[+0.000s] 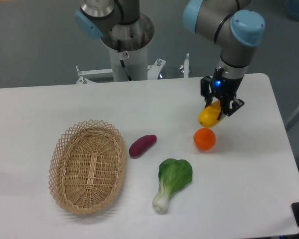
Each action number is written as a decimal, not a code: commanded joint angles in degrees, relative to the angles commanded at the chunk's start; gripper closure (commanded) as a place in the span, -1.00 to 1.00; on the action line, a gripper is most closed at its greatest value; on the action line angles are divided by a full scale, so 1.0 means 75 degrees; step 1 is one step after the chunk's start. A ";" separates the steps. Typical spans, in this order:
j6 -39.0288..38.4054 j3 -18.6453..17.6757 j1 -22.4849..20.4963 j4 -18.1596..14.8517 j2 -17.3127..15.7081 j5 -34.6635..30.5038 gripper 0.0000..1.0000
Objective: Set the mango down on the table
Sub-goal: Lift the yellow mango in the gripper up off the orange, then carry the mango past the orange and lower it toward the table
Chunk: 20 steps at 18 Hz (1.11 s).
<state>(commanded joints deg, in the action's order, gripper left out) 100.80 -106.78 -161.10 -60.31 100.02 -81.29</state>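
Note:
The yellow mango (210, 115) hangs tilted above the white table (249, 174), held between the black fingers of my gripper (217, 111), which is shut on it. It sits up and slightly right of the round orange fruit (205, 139), apart from it, on the right half of the tabletop. The arm comes down from the upper right.
A woven wicker basket (87, 166) lies at the left. A purple sweet potato (142, 145) and a green bok choy (172, 179) lie in the middle. The robot's base column (125, 45) stands behind the far edge.

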 joint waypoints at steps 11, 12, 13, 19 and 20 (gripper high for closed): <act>0.2309 -0.0844 -0.0305 0.0904 0.0175 -0.1020 0.13; 0.2391 -0.0856 -0.0398 0.0985 0.0303 -0.1021 0.13; 0.2473 -0.0845 -0.0503 0.1091 0.0386 -0.1009 0.13; 0.2474 -0.1055 -0.0539 0.1536 0.0667 -0.0962 0.13; 0.2462 -0.1090 -0.0528 0.1595 0.0668 -0.0962 0.12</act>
<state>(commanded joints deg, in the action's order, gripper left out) 119.27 -114.96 -165.06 -48.34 105.03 -88.51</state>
